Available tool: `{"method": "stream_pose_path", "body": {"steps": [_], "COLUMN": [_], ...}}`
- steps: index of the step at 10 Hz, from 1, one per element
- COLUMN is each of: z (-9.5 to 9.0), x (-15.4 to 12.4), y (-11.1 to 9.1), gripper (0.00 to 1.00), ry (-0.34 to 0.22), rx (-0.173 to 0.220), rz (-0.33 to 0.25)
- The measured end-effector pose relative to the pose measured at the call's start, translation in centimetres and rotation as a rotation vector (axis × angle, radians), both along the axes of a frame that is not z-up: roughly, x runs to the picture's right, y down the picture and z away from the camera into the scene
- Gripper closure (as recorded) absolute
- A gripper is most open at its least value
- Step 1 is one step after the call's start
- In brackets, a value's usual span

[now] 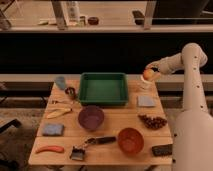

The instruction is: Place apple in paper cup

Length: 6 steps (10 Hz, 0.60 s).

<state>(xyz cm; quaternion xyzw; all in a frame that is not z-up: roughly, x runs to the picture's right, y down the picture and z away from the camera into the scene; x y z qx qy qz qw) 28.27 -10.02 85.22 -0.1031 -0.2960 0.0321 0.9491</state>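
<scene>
Pincer (pixel 149 73) gripping small round yellow-orange apple (pixel 148 74), hovering directly over small white paper cup (pixel 145 83) below; placement step, apparently needing lowering and release.

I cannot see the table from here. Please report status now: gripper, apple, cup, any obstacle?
Gripper at far right table corner, shut on apple. Apple directly above paper cup, not yet released. Nothing in the way; green tray beside cup, apart.
</scene>
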Motion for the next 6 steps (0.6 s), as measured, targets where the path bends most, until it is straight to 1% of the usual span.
{"method": "stream_pose_path", "body": {"steps": [2, 4, 6], "z": [0.1, 0.5, 0.6], "x": [-0.4, -1.2, -0.5], "y": [-0.2, -0.7, -0.9], "gripper": [0.98, 0.98, 0.98], "ry": [0.009, 0.02, 0.049], "rx": [0.015, 0.031, 0.039], "rz": [-0.02, -0.063, -0.095]}}
